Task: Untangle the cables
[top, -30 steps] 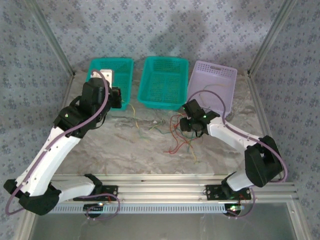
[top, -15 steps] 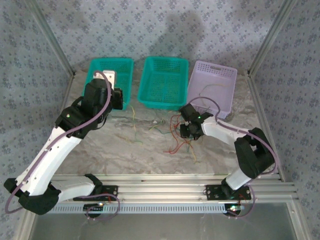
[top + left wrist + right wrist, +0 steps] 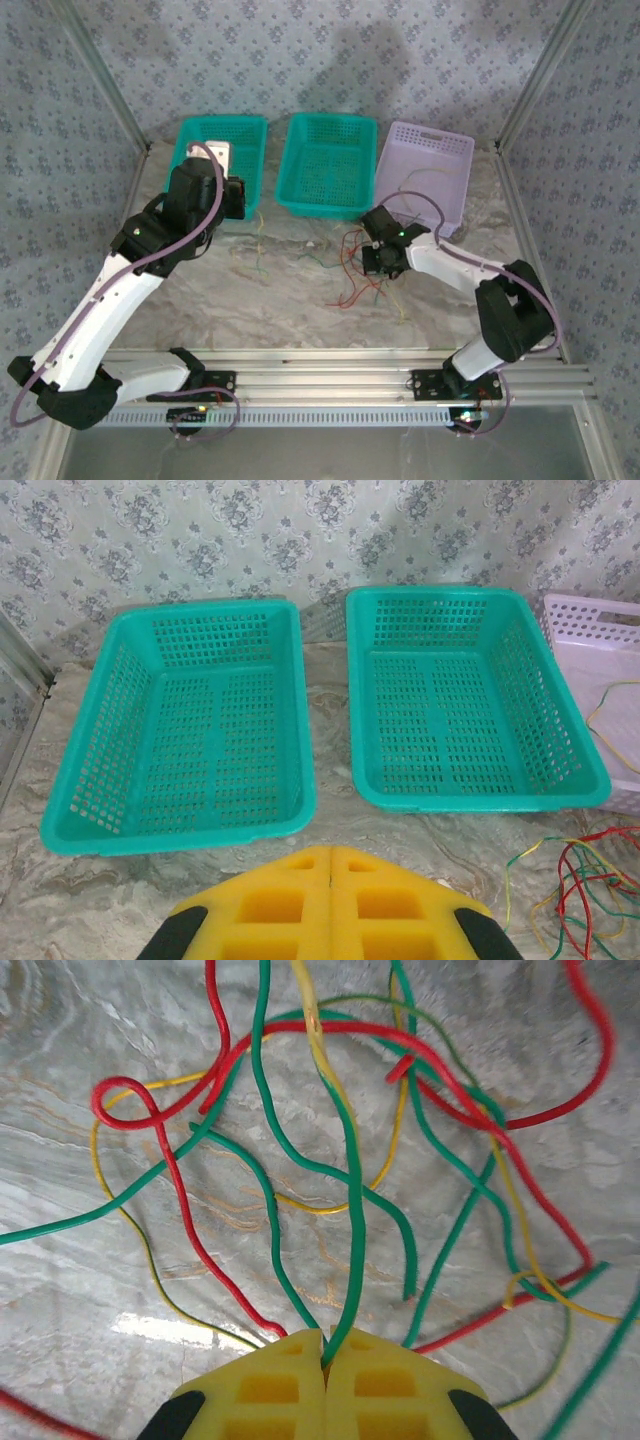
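Right hand pinched shut on green strand of cables; strand runs straight away from fingertips, others sprawl looping across table. Left hand closed, empty.

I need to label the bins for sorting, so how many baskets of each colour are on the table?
Teal baskets: 2
Lilac basket: 1
Total: 3
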`<state>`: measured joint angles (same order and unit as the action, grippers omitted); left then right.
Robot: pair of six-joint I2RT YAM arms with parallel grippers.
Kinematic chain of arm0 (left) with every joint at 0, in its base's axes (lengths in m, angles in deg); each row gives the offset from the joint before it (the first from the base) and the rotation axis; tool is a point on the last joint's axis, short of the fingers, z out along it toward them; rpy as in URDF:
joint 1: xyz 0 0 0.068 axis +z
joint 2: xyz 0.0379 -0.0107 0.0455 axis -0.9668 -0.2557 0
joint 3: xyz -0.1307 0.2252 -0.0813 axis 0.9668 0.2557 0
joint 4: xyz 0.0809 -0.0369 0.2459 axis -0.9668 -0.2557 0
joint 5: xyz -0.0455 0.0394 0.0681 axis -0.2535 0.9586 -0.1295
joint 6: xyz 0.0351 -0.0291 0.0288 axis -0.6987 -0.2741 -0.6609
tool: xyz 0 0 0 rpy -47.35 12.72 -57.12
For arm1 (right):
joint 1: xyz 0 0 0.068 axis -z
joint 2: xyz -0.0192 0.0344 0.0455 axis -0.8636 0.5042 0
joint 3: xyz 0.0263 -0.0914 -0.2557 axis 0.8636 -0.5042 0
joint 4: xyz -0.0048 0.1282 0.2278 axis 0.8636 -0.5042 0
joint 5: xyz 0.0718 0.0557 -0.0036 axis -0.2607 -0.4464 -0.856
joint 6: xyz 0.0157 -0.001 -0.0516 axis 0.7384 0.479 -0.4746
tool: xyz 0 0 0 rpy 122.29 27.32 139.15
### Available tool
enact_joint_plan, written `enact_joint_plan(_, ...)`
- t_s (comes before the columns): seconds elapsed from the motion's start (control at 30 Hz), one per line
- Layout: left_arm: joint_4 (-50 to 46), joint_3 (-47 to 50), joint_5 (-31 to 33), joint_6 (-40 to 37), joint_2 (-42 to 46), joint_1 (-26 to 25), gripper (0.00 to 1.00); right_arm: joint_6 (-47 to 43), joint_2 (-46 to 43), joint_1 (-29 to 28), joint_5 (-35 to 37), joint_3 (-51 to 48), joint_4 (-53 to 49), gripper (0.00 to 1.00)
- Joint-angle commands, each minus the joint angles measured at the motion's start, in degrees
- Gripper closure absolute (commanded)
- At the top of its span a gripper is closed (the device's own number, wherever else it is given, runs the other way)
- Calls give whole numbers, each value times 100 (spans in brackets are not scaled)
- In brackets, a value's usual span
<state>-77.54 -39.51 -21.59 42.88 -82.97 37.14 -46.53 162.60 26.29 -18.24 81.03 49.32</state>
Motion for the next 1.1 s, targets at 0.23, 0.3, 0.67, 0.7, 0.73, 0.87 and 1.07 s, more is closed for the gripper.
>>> enact_joint_plan(0.23, 104, 3, 187, -128, 92, -45, 100, -163, -885, -45, 1029, 627, -1288, 100)
enact_joint_plan(0.3, 79, -33, 204, -154, 103, -45, 100, -175, -1066, 7, 1176, 724, -1371, 100)
enact_joint_plan(0.67, 82, -57, 172, -164, 97, -45, 100, -168, -1198, 1382, 962, 2289, -1334, 100)
enact_joint_plan(0.7, 78, -69, 148, -148, 92, -45, 100, -179, -1067, 1518, 1004, 2497, -1419, 100)
enact_joint_plan(0.73, 63, -92, 116, -130, 81, -45, 100, -175, -866, 1692, 1108, 2794, -1572, 100)
enact_joint_plan(0.87, 25, -191, 14, -93, 53, -54, 100, 103, -157, 2435, 599, 3355, -1694, 100)
enact_joint_plan(1.07, 33, -277, -96, -87, -88, -58, 100, 127, 682, 2682, 744, 4011, -1204, 100)
